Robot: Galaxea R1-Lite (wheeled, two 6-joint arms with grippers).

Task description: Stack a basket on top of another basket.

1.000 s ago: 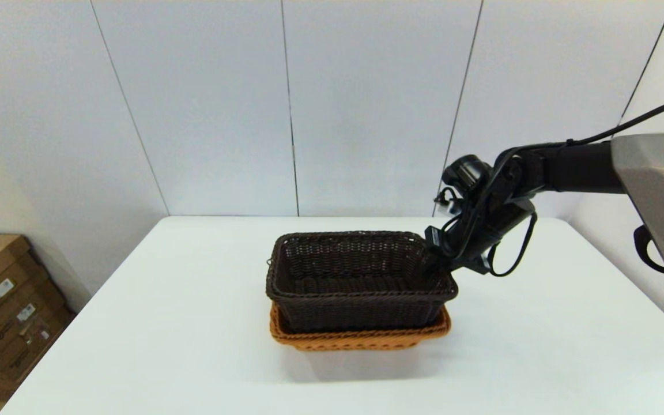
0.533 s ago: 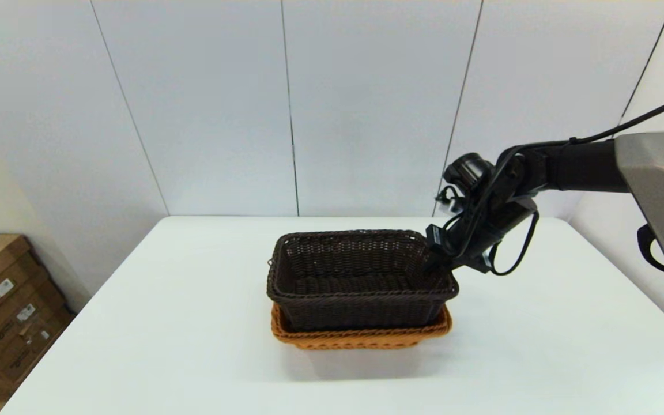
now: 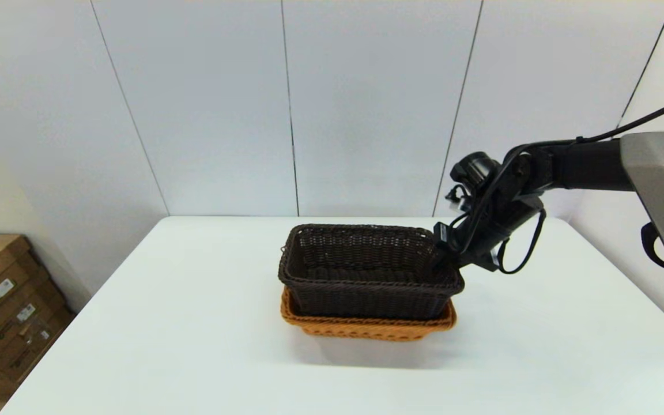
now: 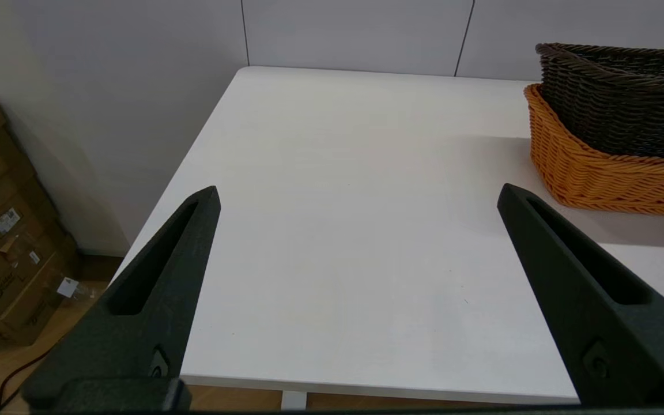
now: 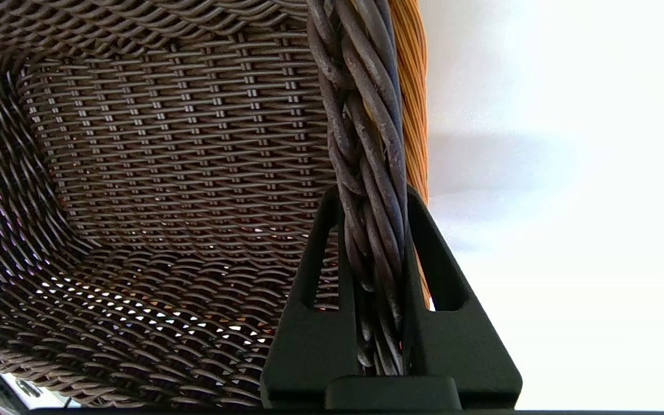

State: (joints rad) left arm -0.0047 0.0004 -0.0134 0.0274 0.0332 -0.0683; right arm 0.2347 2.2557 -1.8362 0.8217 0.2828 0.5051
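Observation:
The dark brown basket [image 3: 366, 271] sits nested inside the orange-tan basket [image 3: 366, 328] at the table's middle. My right gripper [image 3: 444, 262] is shut on the dark basket's right rim. In the right wrist view the braided dark rim [image 5: 366, 144] runs between the two fingers [image 5: 314, 276], with the orange basket's rim [image 5: 410, 86] just outside it. My left gripper [image 4: 358, 196] hangs open over bare table near the left front, well apart from both baskets [image 4: 614, 167], which show there from the side.
The white table [image 3: 165, 323] ends at a grey panelled wall. Cardboard boxes [image 3: 3, 311] stand on the floor off the table's left side. The right arm [image 3: 568, 167] reaches in from the right above the table.
Both stacked baskets have shifted a little to the right and away from me, pulled by my right gripper, which moved the same way while still holding the rim.

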